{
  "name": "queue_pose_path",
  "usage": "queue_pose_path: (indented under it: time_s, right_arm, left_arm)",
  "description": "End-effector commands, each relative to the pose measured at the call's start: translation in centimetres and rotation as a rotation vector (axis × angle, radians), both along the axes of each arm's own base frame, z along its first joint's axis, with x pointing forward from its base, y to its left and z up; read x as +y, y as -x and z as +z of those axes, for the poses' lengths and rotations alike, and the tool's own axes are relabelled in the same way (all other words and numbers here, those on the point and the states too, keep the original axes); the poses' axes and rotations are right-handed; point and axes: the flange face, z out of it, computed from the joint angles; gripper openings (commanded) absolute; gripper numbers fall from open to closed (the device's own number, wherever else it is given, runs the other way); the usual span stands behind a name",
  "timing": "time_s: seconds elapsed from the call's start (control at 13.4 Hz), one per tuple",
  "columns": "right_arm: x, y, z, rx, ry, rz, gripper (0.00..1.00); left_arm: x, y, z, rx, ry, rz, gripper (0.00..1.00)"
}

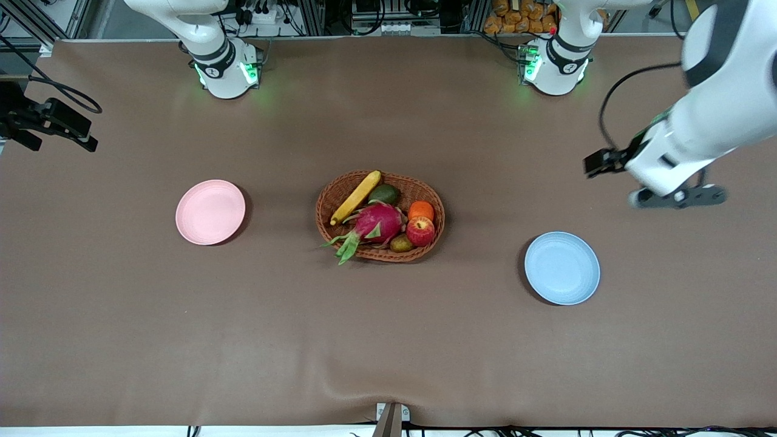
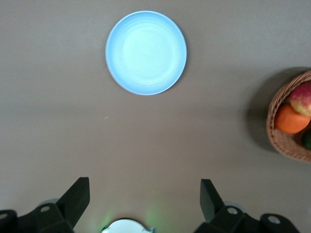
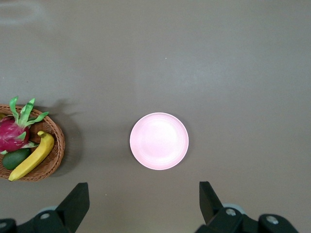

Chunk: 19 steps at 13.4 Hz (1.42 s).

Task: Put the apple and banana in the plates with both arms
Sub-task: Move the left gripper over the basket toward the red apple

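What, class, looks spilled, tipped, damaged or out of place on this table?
Nothing stands out. The wicker basket sits upright holding the banana, apple and other fruit. The pink plate and blue plate lie flat. The left gripper and right gripper hang open.

1. A brown cloth covers the whole table, slightly rumpled at the edge nearest the front camera.
2. Metal framing and cables run along the table's robot-base edge.
3. Orange packets sit stacked there.
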Motion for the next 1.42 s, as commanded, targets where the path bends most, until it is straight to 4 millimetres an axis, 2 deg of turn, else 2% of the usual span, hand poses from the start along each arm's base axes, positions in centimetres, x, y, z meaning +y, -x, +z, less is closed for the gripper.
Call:
queue_pose_path:
  time_s: [0.0,0.3,0.75,0.97,1.34]
  right_arm:
    - [-0.2,0.0,0.4,-0.001,-0.002,-0.001,1.00]
    - [-0.2,0.0,0.4,0.002,-0.002,-0.001,1.00]
    - [-0.2,0.0,0.4,0.001,-0.002,-0.001,1.00]
    - [-0.2,0.0,0.4,-0.001,-0.002,-0.001,1.00]
    - [-0.2,0.0,0.4,0.004,-0.002,0.001,1.00]
  left_arm:
    - [-2.8,-1.0,-2.5,0.000,0.018,0.037,1.00]
    - [-8.4,-1.7,-6.6,-0.012,0.024,0.107,1.00]
    - [-17.6,-1.2,-13.2,-0.051,0.035,0.279,1.00]
    - [-21.8,-0.6,-15.7,-0.083,0.063,0.370,1.00]
    - [-27.1,0.8,-21.0,-0.098,0.086,0.474,1.00]
